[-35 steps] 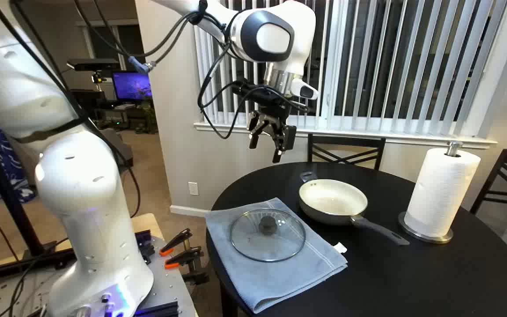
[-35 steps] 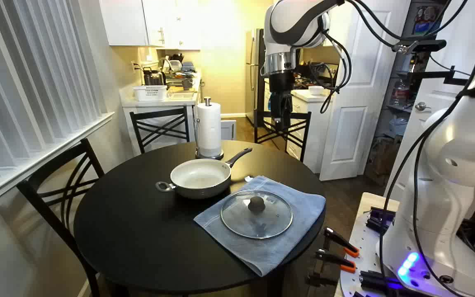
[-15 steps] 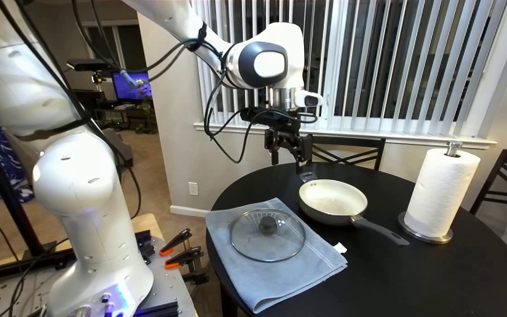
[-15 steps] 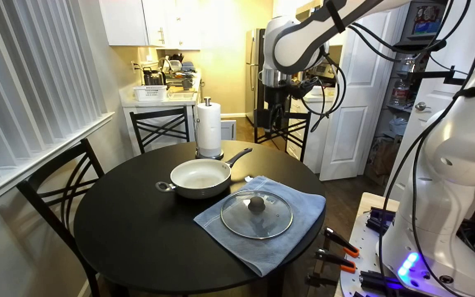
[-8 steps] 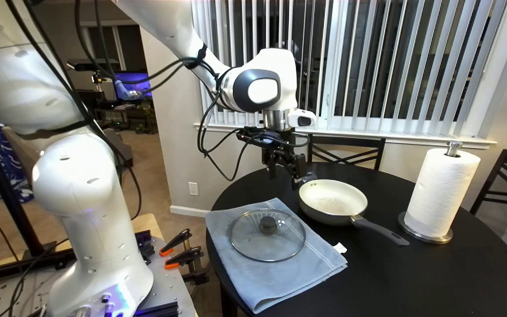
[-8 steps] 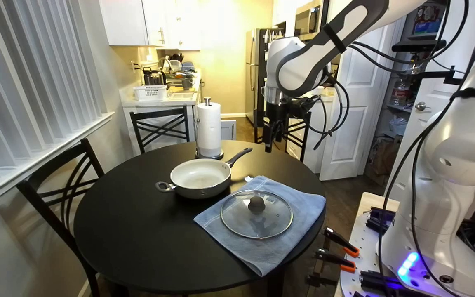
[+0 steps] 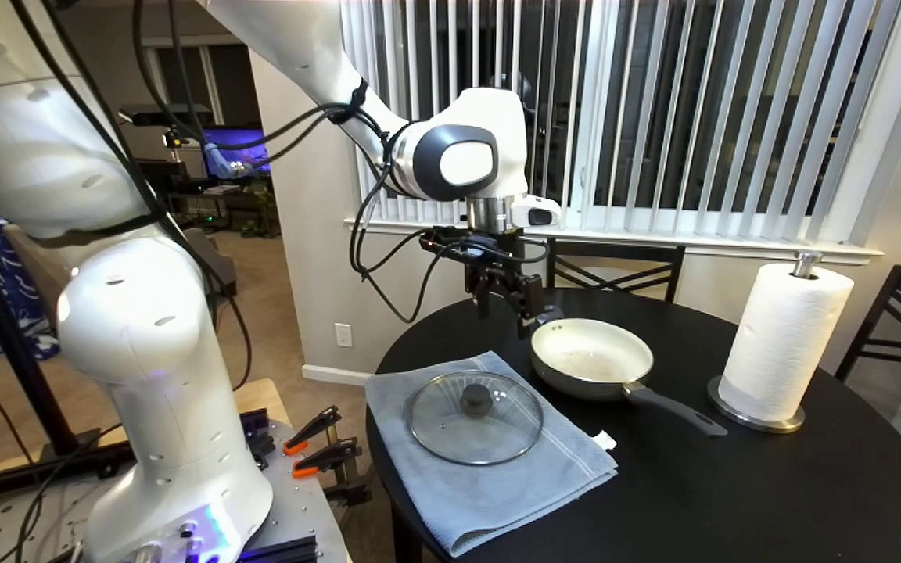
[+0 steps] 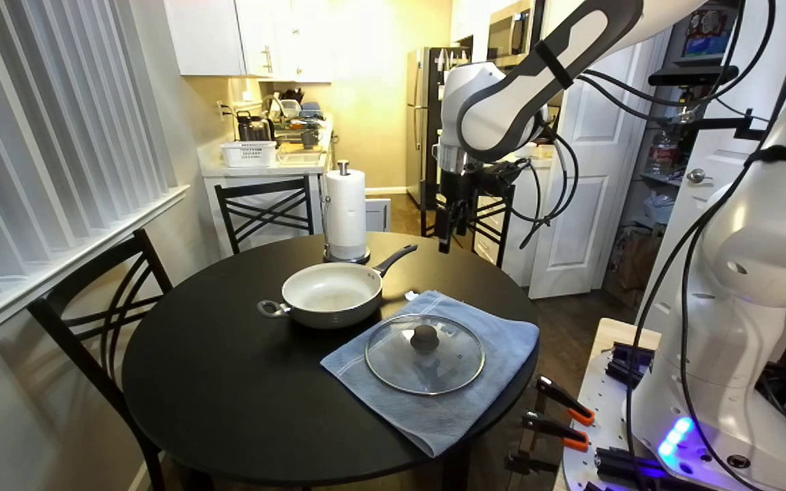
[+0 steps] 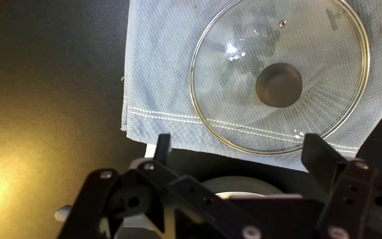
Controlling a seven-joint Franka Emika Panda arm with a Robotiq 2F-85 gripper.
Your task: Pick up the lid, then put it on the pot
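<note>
The glass lid (image 7: 458, 430) with its dark knob lies flat on a folded blue-grey cloth, knob up; it also shows in an exterior view (image 8: 427, 368) and the wrist view (image 9: 323, 59). The pot (image 7: 591, 356), cream inside with a long dark handle, stands beside the cloth, also seen in an exterior view (image 8: 331, 290). In the wrist view only part of its side (image 9: 244, 182) shows behind the gripper. My gripper (image 7: 505, 317) is open and empty above the table; its fingers (image 9: 237, 137) are spread wide in the wrist view, apart from the lid's knob.
The cloth (image 7: 529, 493) lies near the table edge on the robot's side. A paper towel roll (image 7: 787, 344) stands past the pot's handle on the black round table (image 7: 732, 500). Chairs (image 8: 103, 327) surround the table. Clamps (image 8: 560, 412) are on the robot's mount.
Over the earlier frames my gripper has come down from high above toward the table, staying open. In the last half second it has hardly moved. Lid, pot and cloth have not moved.
</note>
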